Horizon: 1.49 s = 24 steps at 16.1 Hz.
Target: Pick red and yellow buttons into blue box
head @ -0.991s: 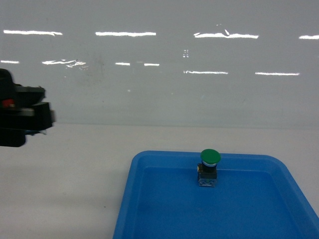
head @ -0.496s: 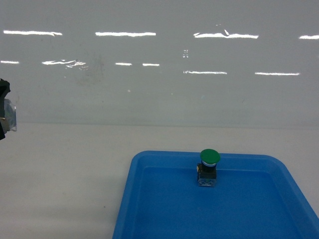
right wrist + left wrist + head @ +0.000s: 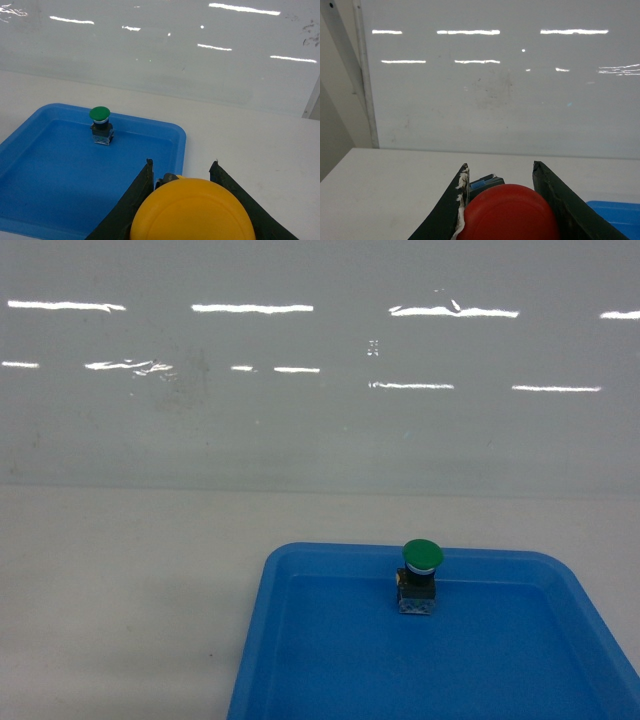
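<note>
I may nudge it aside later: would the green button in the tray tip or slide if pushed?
The green button looks top-heavy, a wide cap on a narrower body, so a high push would probably tip it. A low push likely slides it, since the blue tray floor looks smooth. It seems rigid, not fragile.

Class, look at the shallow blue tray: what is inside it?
One green button stands upright near the far wall of the tray; the visible floor holds nothing else. The head view cuts off the near edge, and in the right wrist view the yellow button hides a corner.
</note>
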### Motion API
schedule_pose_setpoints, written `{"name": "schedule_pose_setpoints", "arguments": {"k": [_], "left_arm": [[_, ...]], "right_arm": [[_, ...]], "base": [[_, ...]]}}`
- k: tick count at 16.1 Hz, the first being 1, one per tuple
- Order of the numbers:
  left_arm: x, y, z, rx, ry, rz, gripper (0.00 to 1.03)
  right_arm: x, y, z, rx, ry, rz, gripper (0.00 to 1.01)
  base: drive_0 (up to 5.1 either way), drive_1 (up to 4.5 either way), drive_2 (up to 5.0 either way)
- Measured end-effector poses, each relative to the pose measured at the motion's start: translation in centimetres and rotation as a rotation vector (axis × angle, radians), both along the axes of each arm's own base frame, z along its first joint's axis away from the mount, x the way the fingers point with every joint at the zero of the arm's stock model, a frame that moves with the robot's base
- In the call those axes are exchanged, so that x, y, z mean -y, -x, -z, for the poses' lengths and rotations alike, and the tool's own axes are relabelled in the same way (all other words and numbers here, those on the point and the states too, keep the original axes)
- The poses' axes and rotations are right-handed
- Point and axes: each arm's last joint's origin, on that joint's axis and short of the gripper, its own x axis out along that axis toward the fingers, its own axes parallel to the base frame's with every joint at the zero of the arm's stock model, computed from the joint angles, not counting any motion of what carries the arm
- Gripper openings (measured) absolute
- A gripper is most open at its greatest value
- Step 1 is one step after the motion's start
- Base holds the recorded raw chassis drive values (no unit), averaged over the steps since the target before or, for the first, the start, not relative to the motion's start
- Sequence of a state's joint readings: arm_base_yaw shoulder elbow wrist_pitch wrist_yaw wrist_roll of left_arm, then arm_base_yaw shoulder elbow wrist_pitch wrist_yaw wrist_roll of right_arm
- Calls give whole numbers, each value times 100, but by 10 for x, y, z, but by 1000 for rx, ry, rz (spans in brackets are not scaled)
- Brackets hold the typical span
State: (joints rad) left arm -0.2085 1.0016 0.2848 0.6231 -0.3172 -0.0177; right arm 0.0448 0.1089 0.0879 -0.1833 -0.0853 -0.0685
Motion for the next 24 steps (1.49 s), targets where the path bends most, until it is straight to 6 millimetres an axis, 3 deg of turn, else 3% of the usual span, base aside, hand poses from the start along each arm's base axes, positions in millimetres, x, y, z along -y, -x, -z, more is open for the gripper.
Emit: {"name": "schedule_pose_setpoints", "arguments": {"k": [8, 16, 24], "left_arm": [[0, 0, 0, 1, -1, -6, 31], [-1, 0, -1, 2, -1, -10, 31], [0, -1, -2, 5, 0, -7, 31]], "right_arm": [[0, 0, 0, -1, 0, -1, 31], [0, 0, 0, -2, 0, 0, 31], [0, 0, -1, 6, 0, 2, 31]], "base": [[0, 0, 0], [481, -365, -91], [493, -179, -302]]}}
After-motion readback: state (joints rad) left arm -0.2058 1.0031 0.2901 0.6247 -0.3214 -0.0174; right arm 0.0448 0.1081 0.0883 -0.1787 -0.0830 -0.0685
